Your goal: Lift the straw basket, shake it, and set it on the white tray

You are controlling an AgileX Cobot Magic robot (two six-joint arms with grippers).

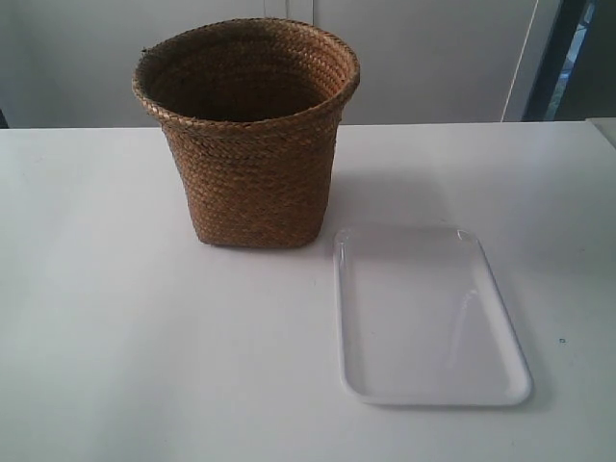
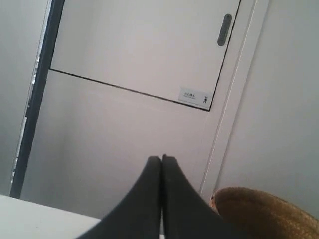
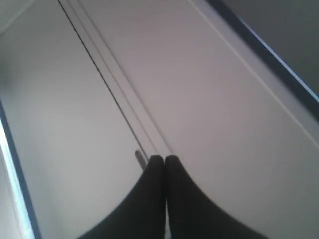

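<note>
The brown woven straw basket (image 1: 252, 135) stands upright on the white table, left of centre and toward the back. Its braided rim flares wide and its inside is dark. The glossy white tray (image 1: 423, 313) lies flat just to the basket's front right, a small gap from its base. Neither arm shows in the exterior view. My left gripper (image 2: 162, 158) is shut with nothing in it and points at a wall; part of the basket's rim (image 2: 264, 214) shows beside it. My right gripper (image 3: 164, 158) is shut and empty too, aimed at wall panels.
A white table (image 1: 115, 337) carries both objects. Behind it stand pale wall panels (image 1: 433, 58) and a dark door frame (image 1: 558, 58) at the back right. The left wrist view shows a panel with a handle slot (image 2: 225, 30).
</note>
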